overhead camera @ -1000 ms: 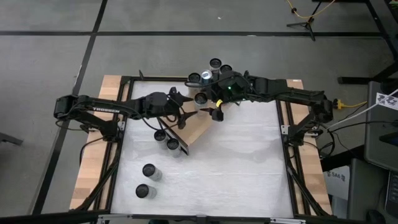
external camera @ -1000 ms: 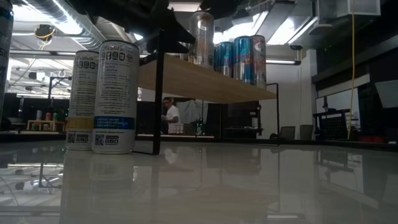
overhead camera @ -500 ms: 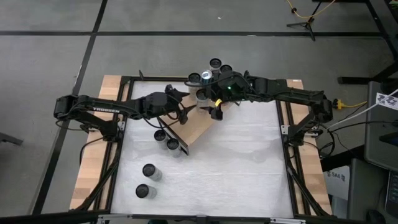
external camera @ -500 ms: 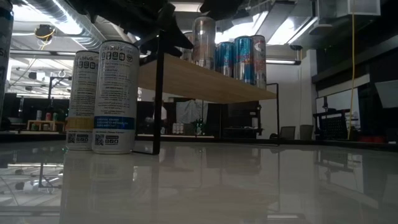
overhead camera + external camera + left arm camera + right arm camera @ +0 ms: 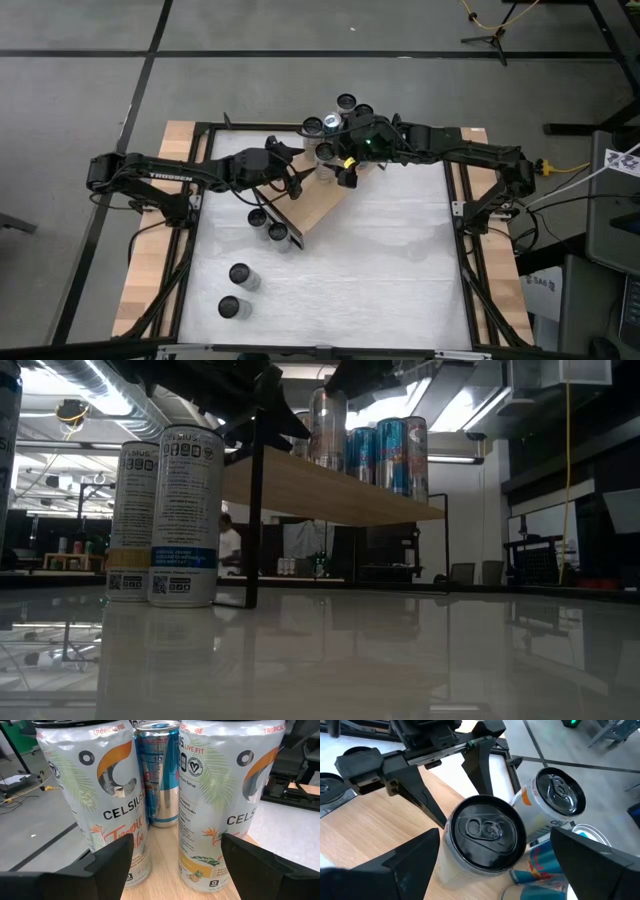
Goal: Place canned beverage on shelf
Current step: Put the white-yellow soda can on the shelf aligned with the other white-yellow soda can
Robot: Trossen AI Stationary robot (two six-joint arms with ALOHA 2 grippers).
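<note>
Hovering over the shelf [image 5: 318, 205], the right gripper [image 5: 487, 870] holds its jaws spread either side of a black-topped can [image 5: 487, 832] that stands on the wood — we see no contact. Facing it, the left gripper [image 5: 177, 860] is likewise spread before two Celsius cans [image 5: 107, 805] at the shelf's far end.
</note>
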